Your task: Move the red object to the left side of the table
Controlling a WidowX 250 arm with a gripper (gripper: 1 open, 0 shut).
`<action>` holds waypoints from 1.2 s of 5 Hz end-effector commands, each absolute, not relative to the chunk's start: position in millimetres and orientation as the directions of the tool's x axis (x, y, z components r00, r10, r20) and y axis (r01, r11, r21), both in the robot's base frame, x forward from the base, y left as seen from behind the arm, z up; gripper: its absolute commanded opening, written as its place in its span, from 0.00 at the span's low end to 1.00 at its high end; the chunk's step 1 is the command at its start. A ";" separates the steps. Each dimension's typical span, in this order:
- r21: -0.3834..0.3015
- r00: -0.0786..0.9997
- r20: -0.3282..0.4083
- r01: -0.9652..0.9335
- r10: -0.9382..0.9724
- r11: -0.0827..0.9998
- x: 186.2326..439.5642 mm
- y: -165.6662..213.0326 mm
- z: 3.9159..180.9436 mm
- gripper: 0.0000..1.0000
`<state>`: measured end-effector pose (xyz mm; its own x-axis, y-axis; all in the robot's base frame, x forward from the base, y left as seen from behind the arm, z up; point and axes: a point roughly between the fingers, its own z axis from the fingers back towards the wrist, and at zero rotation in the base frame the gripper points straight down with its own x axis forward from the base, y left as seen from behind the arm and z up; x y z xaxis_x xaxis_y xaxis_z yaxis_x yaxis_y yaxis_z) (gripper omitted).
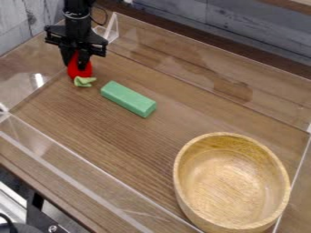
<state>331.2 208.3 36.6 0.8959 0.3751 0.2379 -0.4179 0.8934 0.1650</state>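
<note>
Soft, even light from an unseen source bathes the wooden tabletop [158, 136], with pale glare on the clear wall to one side of the jaws; fine detail around them blurs.

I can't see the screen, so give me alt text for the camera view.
A black robot hand grips a glossy red toy near the wooden tabletop's far-left corner, beside a green rectangular block; a round light wooden bowl sits nearer.
</note>
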 end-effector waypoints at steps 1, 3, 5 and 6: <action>0.163 0.884 0.251 -0.440 0.394 0.883 330.8 210.6 42.1 0.00; 0.159 0.879 0.241 -0.454 0.411 0.877 328.4 211.8 41.2 0.00; 0.154 0.874 0.231 -0.467 0.428 0.871 325.7 211.6 40.8 0.00; 0.157 0.875 0.224 -0.467 0.429 0.870 327.2 211.6 36.7 0.00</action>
